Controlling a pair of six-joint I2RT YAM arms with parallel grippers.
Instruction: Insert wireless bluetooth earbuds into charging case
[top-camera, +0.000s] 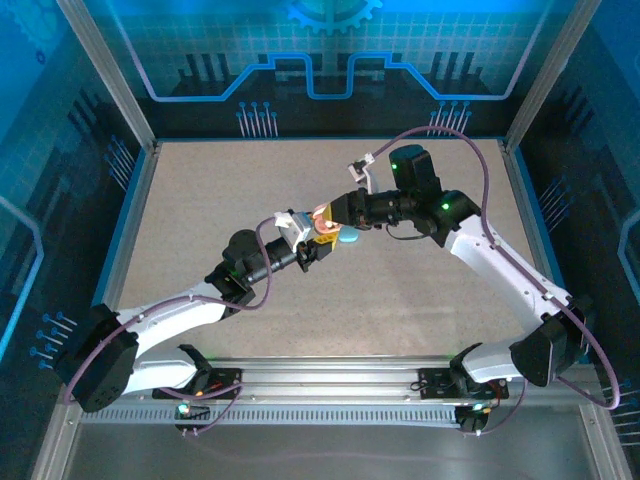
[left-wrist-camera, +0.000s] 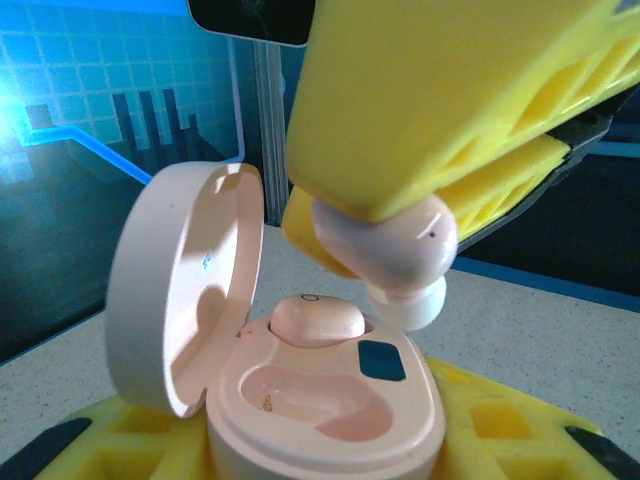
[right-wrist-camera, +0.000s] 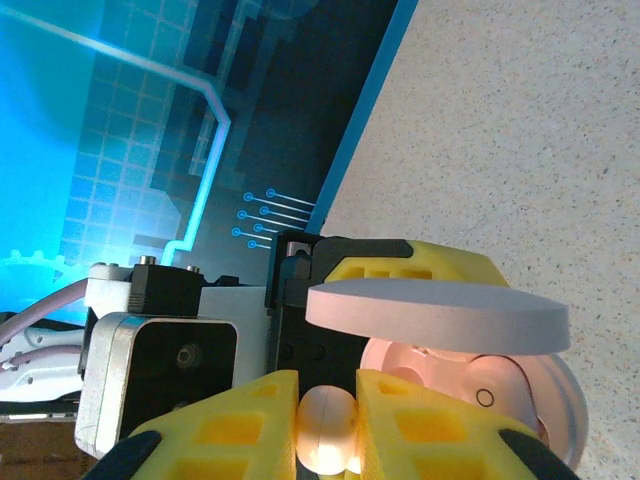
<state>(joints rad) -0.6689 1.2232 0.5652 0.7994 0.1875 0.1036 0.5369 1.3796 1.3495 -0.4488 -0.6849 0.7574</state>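
My left gripper (left-wrist-camera: 330, 445) is shut on a pink charging case (left-wrist-camera: 330, 420), its yellow fingers (left-wrist-camera: 500, 430) on either side of the base. The lid (left-wrist-camera: 180, 290) stands open to the left. One pink earbud (left-wrist-camera: 315, 320) sits in the far socket, and the near socket (left-wrist-camera: 320, 395) is bare. Just above the case hangs a second pink earbud (left-wrist-camera: 395, 245), white tip down, with my right gripper (right-wrist-camera: 328, 425) shut on it. In the right wrist view that earbud (right-wrist-camera: 328, 435) is pinched between the yellow fingers, with the lid (right-wrist-camera: 440, 315) edge-on beyond. From above, the grippers (top-camera: 318, 235) meet mid-table.
A pale blue oval thing (top-camera: 347, 237) lies on the speckled table (top-camera: 200, 200) right beside the two grippers. Metal frame posts and blue patterned walls (top-camera: 120, 90) ring the table. One cable loops above the right arm, another runs along the left arm.
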